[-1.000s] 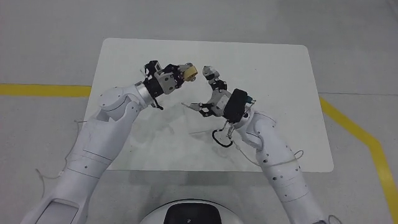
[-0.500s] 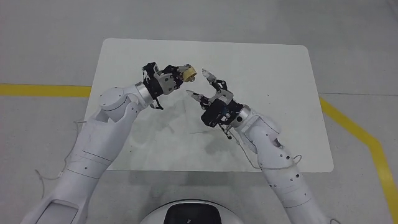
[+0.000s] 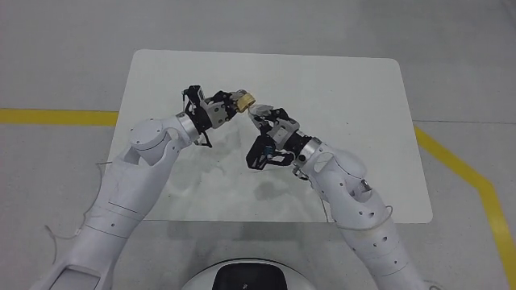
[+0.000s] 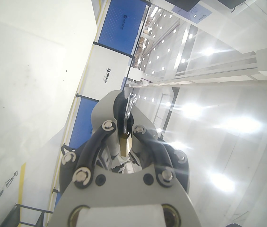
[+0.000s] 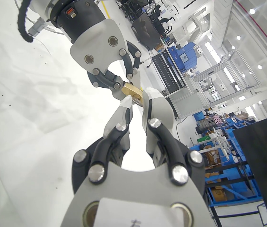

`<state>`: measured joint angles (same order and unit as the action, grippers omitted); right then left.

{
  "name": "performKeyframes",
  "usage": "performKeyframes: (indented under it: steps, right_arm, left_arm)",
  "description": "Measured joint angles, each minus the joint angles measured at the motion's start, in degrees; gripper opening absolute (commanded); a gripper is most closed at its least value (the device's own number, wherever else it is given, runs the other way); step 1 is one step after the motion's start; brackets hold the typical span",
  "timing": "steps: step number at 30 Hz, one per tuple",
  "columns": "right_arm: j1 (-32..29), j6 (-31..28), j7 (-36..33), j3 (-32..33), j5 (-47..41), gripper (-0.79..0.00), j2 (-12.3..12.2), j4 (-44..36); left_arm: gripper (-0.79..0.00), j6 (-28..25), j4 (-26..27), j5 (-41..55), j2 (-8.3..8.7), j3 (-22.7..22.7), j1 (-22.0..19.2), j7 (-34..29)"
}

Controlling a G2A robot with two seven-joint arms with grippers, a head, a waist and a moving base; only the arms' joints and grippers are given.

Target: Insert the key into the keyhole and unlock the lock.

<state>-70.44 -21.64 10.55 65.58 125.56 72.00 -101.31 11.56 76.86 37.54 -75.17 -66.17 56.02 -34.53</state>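
A small brass lock is held off the white table by my left gripper, which is shut on it. In the left wrist view the lock sits between the fingers with silvery metal beyond it. My right gripper meets the lock's free end. In the right wrist view its fingers are still closing at the brass end of the lock, opposite the left gripper. The keyhole itself is hidden.
Both arms meet above the table's middle, slightly toward its far side. Bare tabletop lies all around them. Yellow floor lines run beside the table.
My right gripper was wide open and apart from the lock; it has swung in to the lock's end and nearly brought its fingers together there. The left gripper with the lock shifted slightly.
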Motion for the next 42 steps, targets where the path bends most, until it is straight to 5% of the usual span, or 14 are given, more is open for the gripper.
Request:
performKeyframes:
  steps: [3,7,20,29,39,40,41,42]
  right_arm:
    - [0.03,-0.22,-0.86,-0.25,0.71,-0.653,-0.06,-0.21]
    - [-0.15,-0.32,-1.85,-0.27,0.7,-0.785,-0.12,-0.44]
    - [-0.38,-2.3,-3.46,-0.47,-3.83,-0.785,-0.08,0.45]
    - [-0.03,-5.56,-2.12,1.61,-25.3,-0.785,0.73,4.41]
    - [0.51,-4.71,-4.6,2.05,-29.84,-0.785,0.79,5.24]
    - [0.35,-4.58,-4.49,2.27,-30.09,-0.474,0.74,5.15]
    - [0.21,-4.5,-4.33,2.48,-30.41,-0.376,0.71,5.08]
    - [0.06,-4.34,-4.12,2.76,-30.82,0.0,0.67,5.02]
  left_arm:
    - [-0.785,-0.13,0.16,-0.04,0.05,-0.19,0.4,-0.04]
    - [-0.785,-0.28,0.34,-0.29,0.1,-0.3,0.76,-0.09]
    - [-0.785,-2.43,0.38,-1.4,0.04,-0.01,1.29,0.05]
    - [-0.785,-5.07,0.43,-2.77,-0.03,0.33,1.33,-0.44]
    - [-0.785,-5.58,-0.23,-3.19,-0.09,0.15,0.55,-0.76]
    - [-0.785,-5.6,-0.44,-3.13,-0.1,0.08,0.43,-0.82]
    - [-0.785,-5.59,-0.57,-3.05,-0.11,0.05,0.33,-0.9]
    - [-0.785,-5.5,-0.68,-2.91,-0.12,0.04,0.24,-1.07]
